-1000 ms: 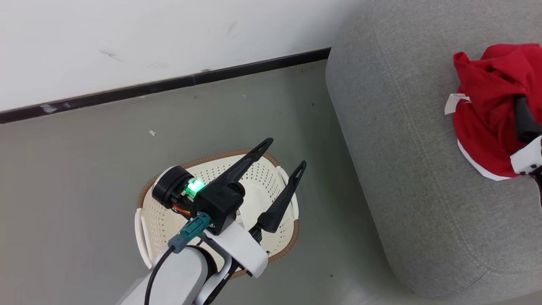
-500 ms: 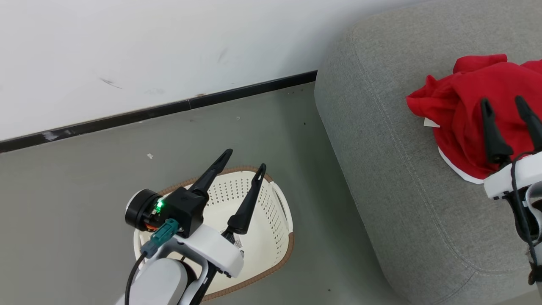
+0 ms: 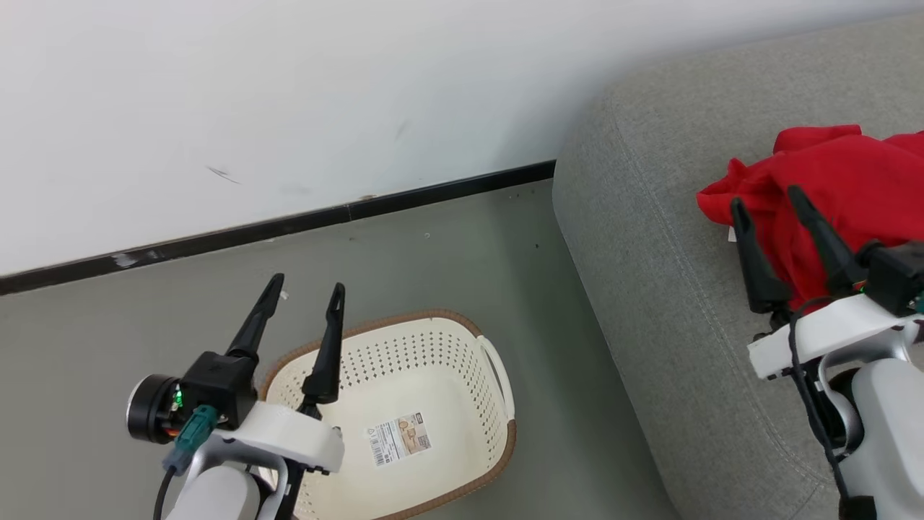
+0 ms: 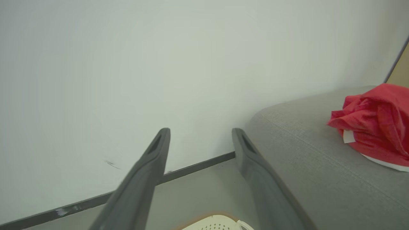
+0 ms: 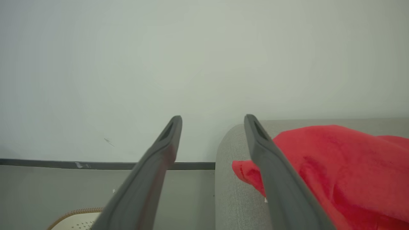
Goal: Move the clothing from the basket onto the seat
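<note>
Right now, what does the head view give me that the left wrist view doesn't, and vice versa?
Head view adds: the inside of the basket with its barcode sticker, and the right gripper, open, by the clothing. Left wrist view adds: white trim under the clothing and a tan surface at the top right edge. Shared: the open left gripper, seat, wall, baseboard, basket rim.

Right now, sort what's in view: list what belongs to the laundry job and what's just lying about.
Belongs to the job:
- red clothing, heaped on the seat
- cream basket on the floor
- grey seat

Just there:
- barcode sticker inside the basket
- black baseboard
- white wall
</note>
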Controlling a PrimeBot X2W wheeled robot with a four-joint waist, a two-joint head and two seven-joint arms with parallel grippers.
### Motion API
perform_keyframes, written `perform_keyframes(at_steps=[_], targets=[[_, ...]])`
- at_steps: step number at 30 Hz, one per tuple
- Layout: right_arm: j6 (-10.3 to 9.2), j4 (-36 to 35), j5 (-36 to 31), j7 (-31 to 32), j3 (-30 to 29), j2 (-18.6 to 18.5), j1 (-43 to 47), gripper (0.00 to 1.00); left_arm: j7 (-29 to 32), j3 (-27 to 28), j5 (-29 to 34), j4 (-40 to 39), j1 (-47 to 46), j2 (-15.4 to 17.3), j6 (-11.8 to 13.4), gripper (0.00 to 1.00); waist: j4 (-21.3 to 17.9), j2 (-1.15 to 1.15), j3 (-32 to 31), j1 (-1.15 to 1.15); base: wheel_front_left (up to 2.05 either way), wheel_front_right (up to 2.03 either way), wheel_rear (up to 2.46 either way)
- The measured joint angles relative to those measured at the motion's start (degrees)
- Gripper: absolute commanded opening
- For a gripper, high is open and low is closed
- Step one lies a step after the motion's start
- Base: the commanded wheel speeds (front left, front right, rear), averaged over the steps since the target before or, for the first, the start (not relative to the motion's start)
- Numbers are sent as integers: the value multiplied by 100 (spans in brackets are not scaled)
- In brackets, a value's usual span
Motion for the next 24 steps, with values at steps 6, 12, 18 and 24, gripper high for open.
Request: perform_keyframes(at_steps=[6, 12, 18, 24], targets=[[0, -186, -227, 1, 97, 190, 248, 100, -116, 313, -179, 110, 335, 48, 216, 100, 154, 0, -169, 0, 0, 0, 0], [0, -354, -506, 1, 215, 345, 470, 100, -226, 677, -253, 172, 572, 55, 437, 100, 322, 0, -337, 0, 0, 0, 0], [0, -481, -661, 0, 144, 504, 712, 100, -272, 912, -349, 265, 866, 78, 555, 100, 489, 0, -516, 0, 0, 0, 0], [0, -615, -797, 0, -53, 635, 1039, 100, -320, 1081, -376, 359, 1191, 86, 673, 100, 648, 0, -692, 0, 0, 0, 0]])
